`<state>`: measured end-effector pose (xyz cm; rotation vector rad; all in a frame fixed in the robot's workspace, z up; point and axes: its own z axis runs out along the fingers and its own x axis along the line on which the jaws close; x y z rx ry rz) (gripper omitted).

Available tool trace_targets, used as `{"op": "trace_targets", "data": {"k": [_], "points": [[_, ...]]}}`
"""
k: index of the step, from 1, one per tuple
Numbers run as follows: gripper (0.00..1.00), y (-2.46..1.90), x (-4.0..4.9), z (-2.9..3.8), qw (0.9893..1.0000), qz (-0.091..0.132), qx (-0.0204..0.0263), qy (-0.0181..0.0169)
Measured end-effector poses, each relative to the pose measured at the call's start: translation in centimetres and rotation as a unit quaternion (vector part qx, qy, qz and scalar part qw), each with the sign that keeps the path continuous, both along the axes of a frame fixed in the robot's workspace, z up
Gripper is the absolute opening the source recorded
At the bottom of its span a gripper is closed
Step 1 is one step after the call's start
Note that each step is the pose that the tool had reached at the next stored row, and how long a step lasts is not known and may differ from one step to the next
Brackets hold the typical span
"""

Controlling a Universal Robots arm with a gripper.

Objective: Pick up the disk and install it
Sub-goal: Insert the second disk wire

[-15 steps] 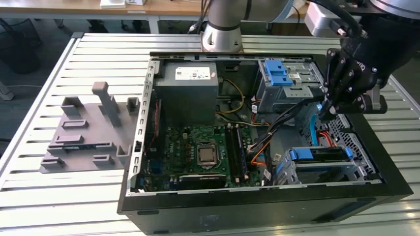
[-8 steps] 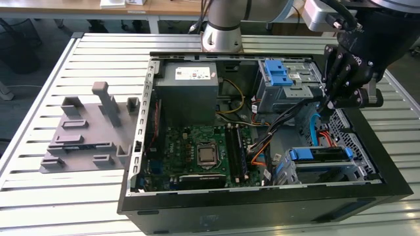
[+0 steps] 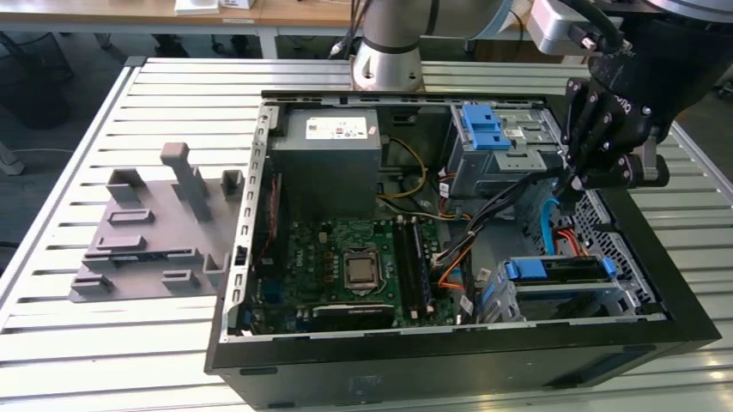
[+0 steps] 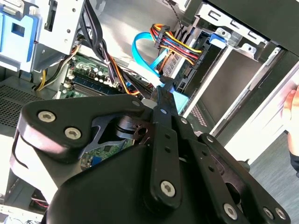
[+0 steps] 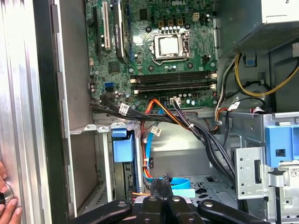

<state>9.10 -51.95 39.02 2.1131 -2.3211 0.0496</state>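
Gripper above the open case

We see the gripper (image 3: 569, 182) at right of the exterior frame, fingers pressed together, holding nothing. The disk (image 3: 554, 270) sits on edge in the lower-right bay (image 3: 633, 296), blue bracket up.

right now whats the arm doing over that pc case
The gripper is above the open computer case, over the perforated floor between the grey drive bay with the blue latch and the lower drive cage, close to the cables. Its fingers are together and hold nothing visible. A person's hand rests outside the case.
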Motion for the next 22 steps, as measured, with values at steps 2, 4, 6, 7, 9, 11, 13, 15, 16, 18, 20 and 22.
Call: {"op": "trace_targets", "data": {"k": [2,4,6,7,9,11,13,15,16,18,20,22], "points": [[0.11,0.04,0.00,-0.01,1.0000,0.000,-0.0005,0.0000],[0.16,0.11,0.01,-0.09,1.0000,0.000,-0.0010,0.0000],[0.24,0.21,0.08,-0.25,1.0000,0.000,-0.0009,0.0000],[0.24,0.26,0.11,-0.32,1.0000,0.000,-0.0009,0.0000],[0.24,0.36,0.16,-0.46,1.0000,0.000,-0.0009,0.0000],[0.25,0.43,0.19,-0.59,1.0000,0.000,-0.0008,0.0000],[0.31,0.50,0.23,-0.70,1.0000,0.000,-0.0009,0.0000],[0.31,0.54,0.26,-0.84,1.0000,0.000,-0.0009,0.0000],[0.31,0.55,0.26,-0.92,1.0000,0.000,-0.0010,0.0000],[0.31,0.56,0.27,-1.13,1.0000,0.000,-0.0009,0.0000],[0.31,0.56,0.27,-1.35,1.0000,0.000,-0.0011,0.0000],[0.31,0.56,0.27,-1.53,1.0000,0.000,-0.0016,0.0000]]}}
